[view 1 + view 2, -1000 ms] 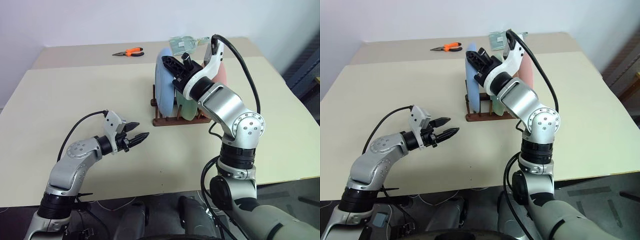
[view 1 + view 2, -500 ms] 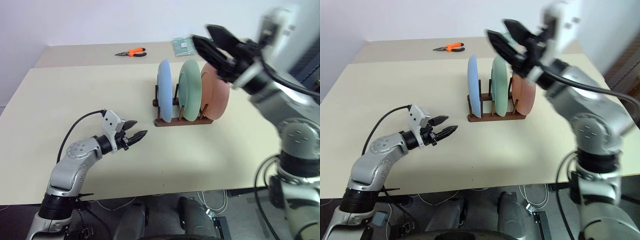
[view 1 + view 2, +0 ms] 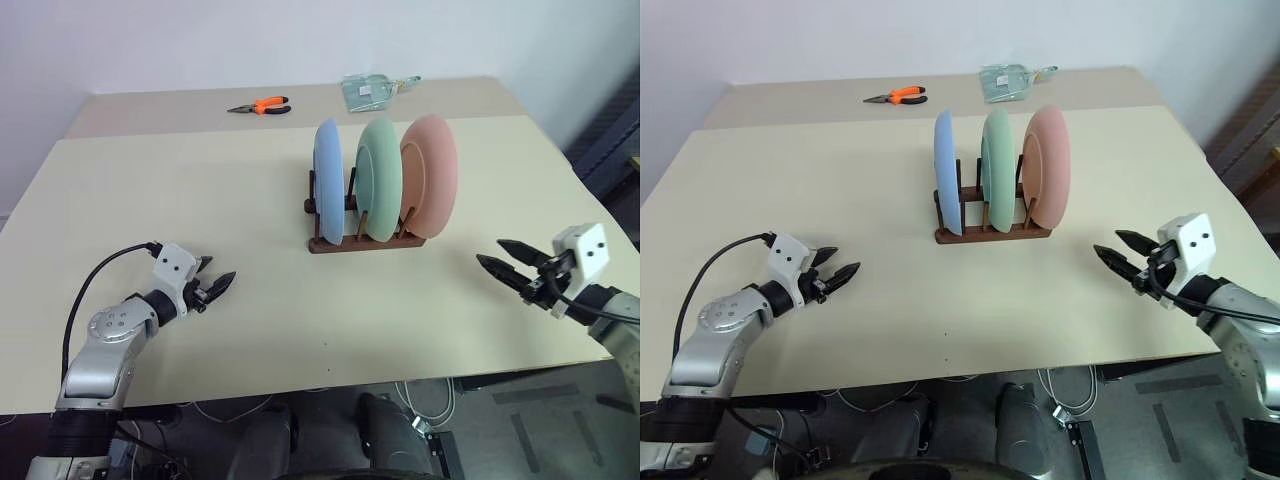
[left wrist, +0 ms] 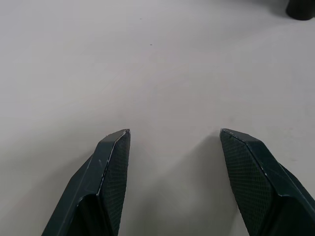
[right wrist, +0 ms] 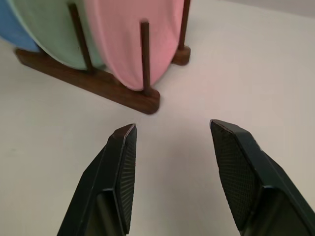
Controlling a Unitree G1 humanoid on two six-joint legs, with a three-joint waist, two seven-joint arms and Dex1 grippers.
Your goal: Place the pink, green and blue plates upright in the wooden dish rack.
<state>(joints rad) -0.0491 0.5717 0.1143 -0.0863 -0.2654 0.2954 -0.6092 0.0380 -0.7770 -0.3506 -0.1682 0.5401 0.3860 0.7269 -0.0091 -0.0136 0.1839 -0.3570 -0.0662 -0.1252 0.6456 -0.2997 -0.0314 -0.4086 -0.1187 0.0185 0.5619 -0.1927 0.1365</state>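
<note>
The wooden dish rack (image 3: pixel 362 242) stands near the middle of the table. Three plates stand upright in it side by side: the blue plate (image 3: pixel 328 181) on the left, the green plate (image 3: pixel 378 178) in the middle, the pink plate (image 3: pixel 432 176) on the right. My left gripper (image 3: pixel 213 285) hovers low over the table at the front left, open and empty. My right gripper (image 3: pixel 503 256) is at the front right, open and empty, pointing toward the rack; in its wrist view the pink plate (image 5: pixel 133 39) and a rack rail (image 5: pixel 93 78) lie just ahead.
Orange-handled pliers (image 3: pixel 262 105) lie at the far side of the table. A clear dustpan (image 3: pixel 368 90) sits at the far edge behind the rack. The beige table (image 3: pixel 180 200) has open surface left of the rack and in front of it.
My right arm has swung away from the rack, down and to the right, and its jaws stand a little wider. My left gripper has drifted left and lower. The plates stayed in the rack.
</note>
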